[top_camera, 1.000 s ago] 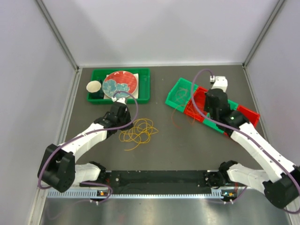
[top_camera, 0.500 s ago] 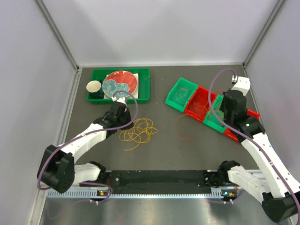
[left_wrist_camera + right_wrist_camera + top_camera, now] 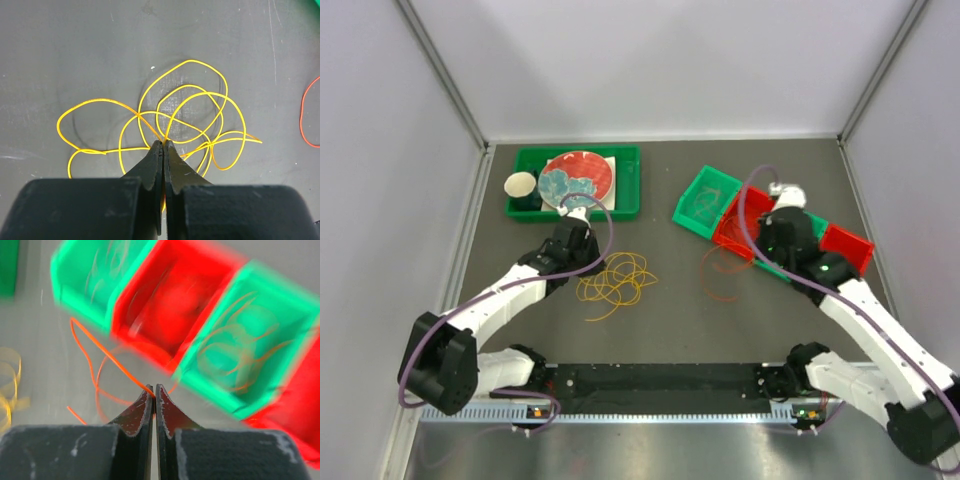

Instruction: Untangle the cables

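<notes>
A tangle of yellow cable loops [image 3: 615,281] lies on the dark table left of centre; it also shows in the left wrist view [image 3: 185,117]. My left gripper [image 3: 163,144] is shut on a yellow strand at the tangle's near edge. An orange-red cable [image 3: 720,272] hangs loose beside the bins; it also shows in the right wrist view [image 3: 100,352]. My right gripper [image 3: 153,388] is shut on this orange-red cable, above the table just in front of the bins. More thin cables lie in the green bin [image 3: 255,340]. The right wrist view is blurred.
A row of green and red bins [image 3: 745,225] stands at the right. A green tray [image 3: 625,190] with a red plate [image 3: 577,177] and a cup [image 3: 520,185] stands at the back left. A black rail [image 3: 660,380] runs along the near edge.
My right arm swung out right and up, then came back left and lower, drawing the orange-red cable out of the bins onto the table. The left arm and yellow tangle have not moved.
</notes>
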You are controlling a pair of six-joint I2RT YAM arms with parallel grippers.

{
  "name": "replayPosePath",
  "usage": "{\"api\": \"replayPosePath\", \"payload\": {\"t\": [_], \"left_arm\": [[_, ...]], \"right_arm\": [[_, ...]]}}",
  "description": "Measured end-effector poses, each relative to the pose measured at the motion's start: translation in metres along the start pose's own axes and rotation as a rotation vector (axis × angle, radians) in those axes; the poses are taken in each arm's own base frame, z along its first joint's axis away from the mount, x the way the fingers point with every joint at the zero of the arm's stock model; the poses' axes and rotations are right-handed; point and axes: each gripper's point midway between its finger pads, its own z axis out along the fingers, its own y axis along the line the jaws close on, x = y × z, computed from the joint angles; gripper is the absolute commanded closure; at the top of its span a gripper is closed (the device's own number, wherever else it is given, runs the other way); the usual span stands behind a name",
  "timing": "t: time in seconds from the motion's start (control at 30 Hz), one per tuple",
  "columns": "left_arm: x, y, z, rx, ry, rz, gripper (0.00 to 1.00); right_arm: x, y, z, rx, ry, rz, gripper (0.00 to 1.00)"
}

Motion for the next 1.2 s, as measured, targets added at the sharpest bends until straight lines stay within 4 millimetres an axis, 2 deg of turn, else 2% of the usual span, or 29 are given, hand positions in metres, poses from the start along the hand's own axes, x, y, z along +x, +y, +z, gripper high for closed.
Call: {"api": "replayPosePath", "payload": {"t": [0.1,0.17,0.2,0.23,0.33,0.57,0.7,0.8,0.83,1.03,1.17,1.2], "left_arm": [[0.0,0.0,0.0,0.0,0.0,0.0,1.0],[0.0,0.0,0.0,0.0,0.0,0.0,1.0],[0.0,0.0,0.0,0.0,0.0,0.0,1.0],[0.0,0.0,0.0,0.0,0.0,0.0,1.0],[0.0,0.0,0.0,0.0,0.0,0.0,1.0],[0.0,0.0,0.0,-0.001,0.001,0.0,1.0],[0.0,0.0,0.0,-0.001,0.001,0.0,1.0],[0.0,0.0,0.0,-0.001,0.001,0.0,1.0],[0.0,0.0,0.0,-0.001,0.001,0.0,1.0],[0.0,0.001,0.0,-0.002,0.0,0.0,1.0],[0.001,0.002,0.002,-0.007,0.008,-0.001,1.0],[0.002,0.002,0.003,-0.009,0.011,-0.001,1.0]], "right_arm": [[0.062,0.027,0.019,-0.074,0.174,-0.054,1.0],[0.096,0.035,0.027,-0.093,0.272,-0.079,1.0],[0.112,0.038,0.031,-0.097,0.316,-0.087,0.96],[0.125,0.038,0.034,-0.094,0.352,-0.092,0.83],[0.143,0.04,0.042,-0.078,0.41,-0.086,0.71],[0.151,0.053,0.068,-0.073,0.448,-0.099,0.69],[0.145,0.059,0.08,-0.049,0.437,-0.159,0.69],[0.136,0.065,0.088,-0.032,0.414,-0.198,0.65],[0.134,0.065,0.088,-0.025,0.408,-0.201,0.58],[0.12,0.062,0.078,-0.022,0.351,-0.15,0.46],[0.114,0.069,0.067,-0.049,0.316,-0.022,0.43],[0.115,0.068,0.065,-0.043,0.311,0.012,0.39]]}}
